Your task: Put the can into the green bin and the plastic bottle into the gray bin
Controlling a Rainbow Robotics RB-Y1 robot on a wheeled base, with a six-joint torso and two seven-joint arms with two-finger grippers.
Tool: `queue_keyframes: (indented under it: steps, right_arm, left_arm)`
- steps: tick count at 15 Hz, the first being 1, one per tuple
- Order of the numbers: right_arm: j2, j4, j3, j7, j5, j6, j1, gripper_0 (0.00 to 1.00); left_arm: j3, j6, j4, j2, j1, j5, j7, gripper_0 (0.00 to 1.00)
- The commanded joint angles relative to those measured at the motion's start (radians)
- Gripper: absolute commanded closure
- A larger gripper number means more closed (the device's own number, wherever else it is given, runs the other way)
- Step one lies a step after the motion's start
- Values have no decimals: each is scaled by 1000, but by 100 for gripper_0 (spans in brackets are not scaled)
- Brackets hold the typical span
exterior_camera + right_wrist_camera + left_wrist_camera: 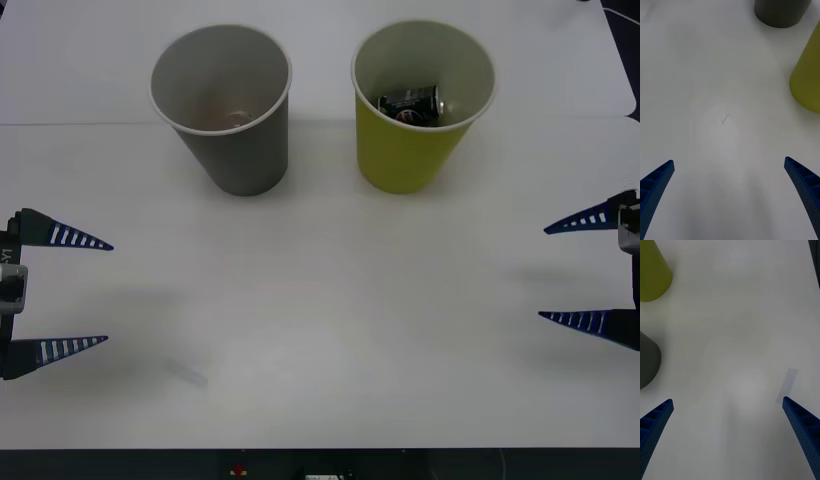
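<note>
The can (410, 103), small and dark with a silver end, lies on its side inside the green bin (400, 155), a yellow-green paper cup at the back right. The gray bin (245, 155) stands upright to its left. A faint glint lies at the gray bin's bottom, and I cannot tell whether it is the plastic bottle. My left gripper (108, 293) hovers open at the table's left edge, holding nothing. My right gripper (543, 273) is open at the right edge, also holding nothing. The right wrist view shows the green bin (808, 82) and gray bin (780, 13) beyond its open gripper (729, 161).
The white table (320, 300) lies bare between the two grippers. A faint translucent strip (787, 385) lies on it near my left gripper, and a small dark scuff (725, 119) marks it ahead of my right gripper. The table's dark front edge (320, 462) runs along the near side.
</note>
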Motion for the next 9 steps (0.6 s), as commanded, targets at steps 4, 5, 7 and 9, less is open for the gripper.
queue_keyframes:
  steps: [4, 5, 7, 9]
  right_arm:
    - [-33, -3, -1, 43, -16, 3, 5, 0]
    - [-33, -3, 1, 50, -16, 1, 6, 0]
    - [-32, -3, 1, 52, -14, 1, 14, 0]
    - [-30, -3, 1, 52, -14, 1, 15, 0]
  left_arm:
    - [0, 0, 0, 0, 0, 0, 0, 0]
    - [0, 0, 0, 0, 0, 0, 0, 0]
    - [0, 0, 0, 0, 0, 0, 0, 0]
    - [0, 0, 0, 0, 0, 0, 0, 0]
